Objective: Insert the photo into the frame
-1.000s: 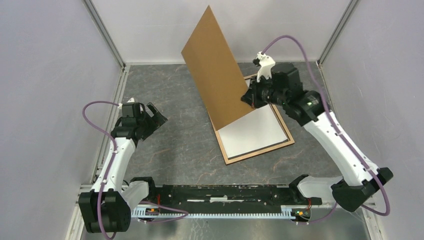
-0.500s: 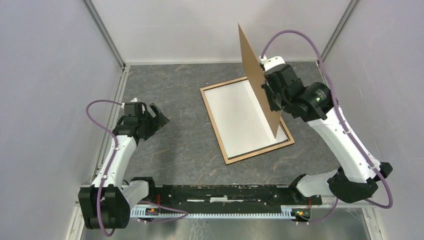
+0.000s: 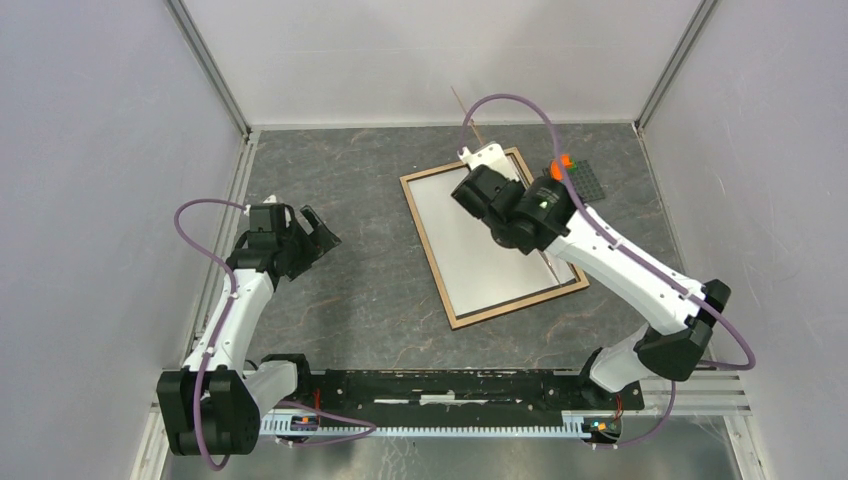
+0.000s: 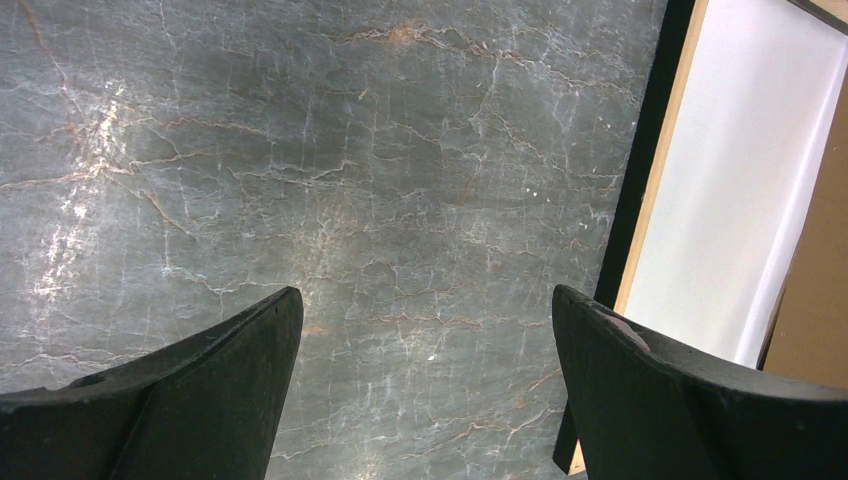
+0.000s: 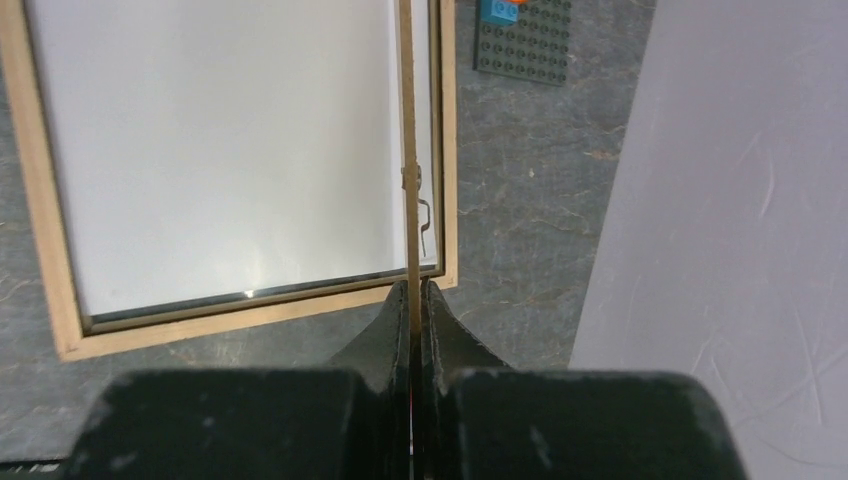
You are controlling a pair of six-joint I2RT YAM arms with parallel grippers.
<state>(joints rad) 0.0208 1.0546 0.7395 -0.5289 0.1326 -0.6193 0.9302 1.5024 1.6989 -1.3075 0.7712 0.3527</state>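
Observation:
The frame (image 3: 515, 307) lies flat on the dark marbled table, right of centre, its light wood rim (image 5: 230, 320) facing up around a plain white sheet (image 5: 220, 140). No printed side of the photo shows. My right gripper (image 5: 412, 285) is shut on the edge of the thin brown backing panel (image 5: 406, 150). It holds the panel upright and edge-on above the frame's right side. In the top view the right gripper (image 3: 480, 185) hovers over the frame's far half. My left gripper (image 3: 318, 232) stands open and empty over bare table left of the frame (image 4: 640, 170), jaws wide (image 4: 426, 290).
A small grey studded plate (image 3: 590, 180) with an orange piece (image 3: 563, 160) sits at the far right, beyond the frame; it also shows in the right wrist view (image 5: 525, 40). Pale enclosure walls (image 5: 720, 250) close in the table on the left, back and right.
The right arm swung the backing panel from leaning left over the frame to upright and edge-on, and its wrist moved left over the frame. The left arm barely moved.

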